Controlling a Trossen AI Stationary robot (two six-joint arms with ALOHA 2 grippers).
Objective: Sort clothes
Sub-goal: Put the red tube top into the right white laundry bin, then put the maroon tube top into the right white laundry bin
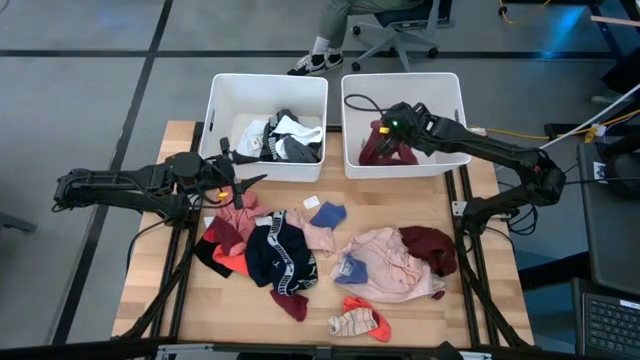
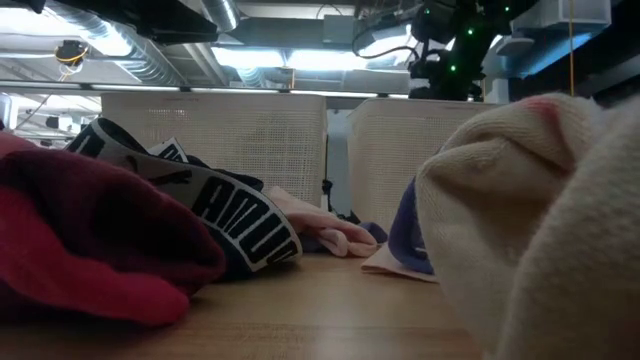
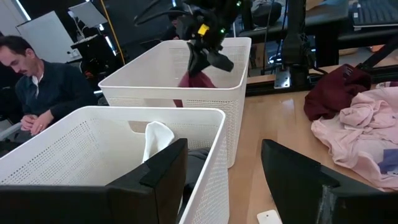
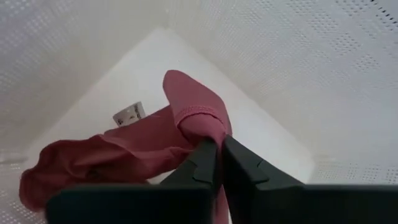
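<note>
The right end effector (image 4: 219, 163), fingers pinched nearly closed, grips a maroon garment (image 4: 124, 155) inside the right bin (image 1: 450, 90). The garment hangs lengthwise down from the fingers. The left end effector (image 3: 224, 174) is partly open and holds nothing.

Perforated plastic bins (image 1: 266, 90); soft cloth garments (image 1: 390, 262); wooden table (image 1: 490, 300).

Red garment (image 2: 90, 240) and navy white-banded garment (image 2: 215, 205) on table (image 2: 330, 310); cream sock (image 2: 520, 220) nearest camera; two white bins (image 2: 250, 135) behind.

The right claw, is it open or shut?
Shut: the right claw pinches a maroon garment over the right bin.
</note>
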